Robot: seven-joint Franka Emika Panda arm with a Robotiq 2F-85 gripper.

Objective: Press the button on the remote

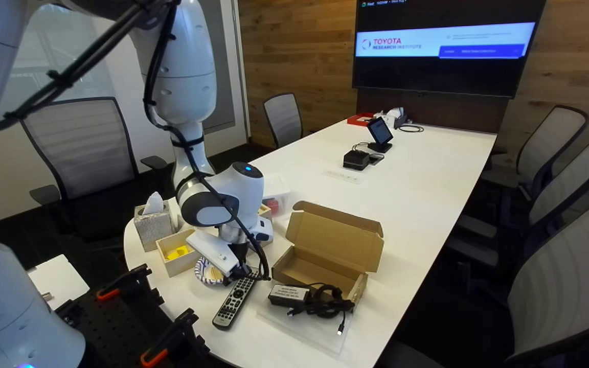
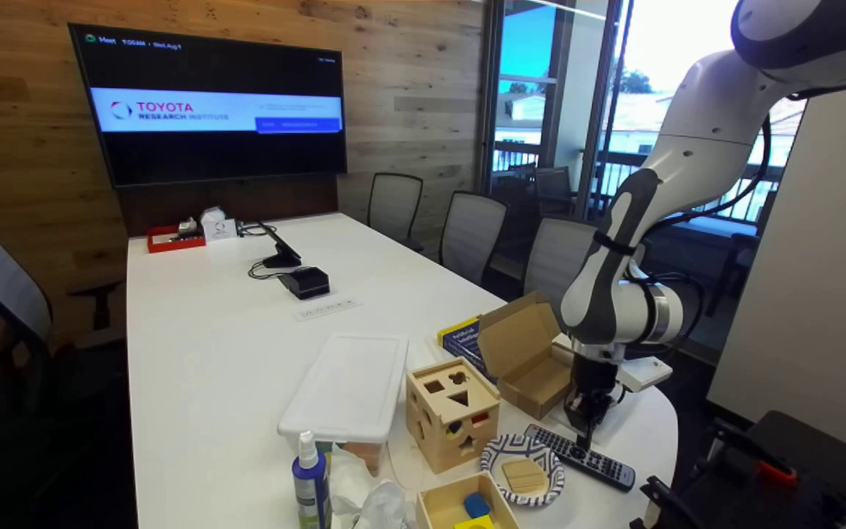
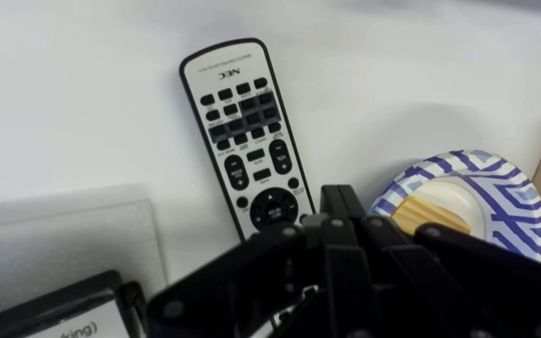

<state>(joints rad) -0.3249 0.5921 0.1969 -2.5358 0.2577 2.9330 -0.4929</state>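
Evidently pressed together on nothing, the end effector (image 3: 342, 201) points down by one long edge of the NEC remote control (image 3: 251, 155), near its directional pad (image 3: 274, 208); whether they touch is unclear. Flat on the worktop (image 3: 87, 117), the remote runs lengthwise past the end effector. A paper plate (image 3: 510, 190) sits beside that edge; pressing likely calls for a small shift inward.

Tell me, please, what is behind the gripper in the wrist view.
The NEC remote extends behind the gripper; its logo end and most of its direction pad show. Beyond, fragments appear between gripper parts; the rest is covered, as is part of the paper plate.
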